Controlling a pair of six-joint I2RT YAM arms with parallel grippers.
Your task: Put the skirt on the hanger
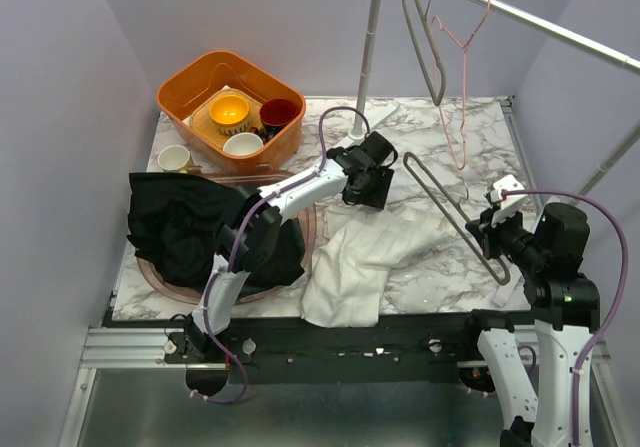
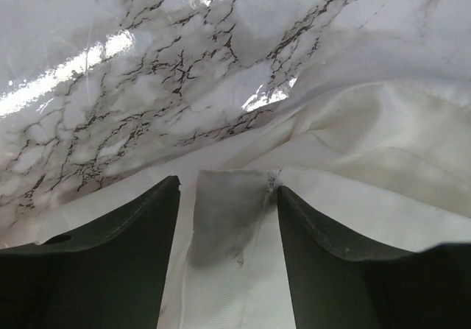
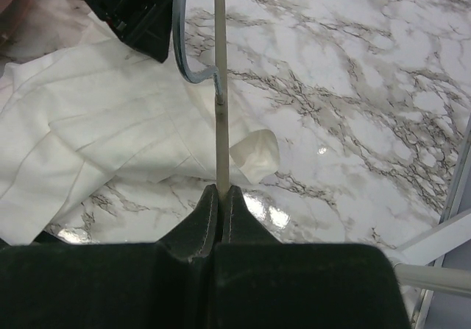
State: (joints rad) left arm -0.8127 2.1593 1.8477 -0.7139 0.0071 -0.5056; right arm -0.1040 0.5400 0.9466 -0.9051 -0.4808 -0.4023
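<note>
A white marble-patterned table [image 1: 490, 137] with grey veins filled the middle of the view. Plain, pale lilac-grey walls closed it in: a left wall [image 1: 60, 117] beside the table, a back wall [image 1: 280, 17] behind it and a right wall [image 1: 565, 107] on its other side. A metal rail [image 1: 560, 32] slanted above the table's far right corner, joined to an upright pole [image 1: 368, 42] at the table's back edge. A ribbed aluminium frame [image 1: 120, 342] ran along the table's near edge, with a dull grey surface [image 1: 120, 407] below it. Bright glare [image 2: 73, 68] lay in patches on the glossy tabletop.
</note>
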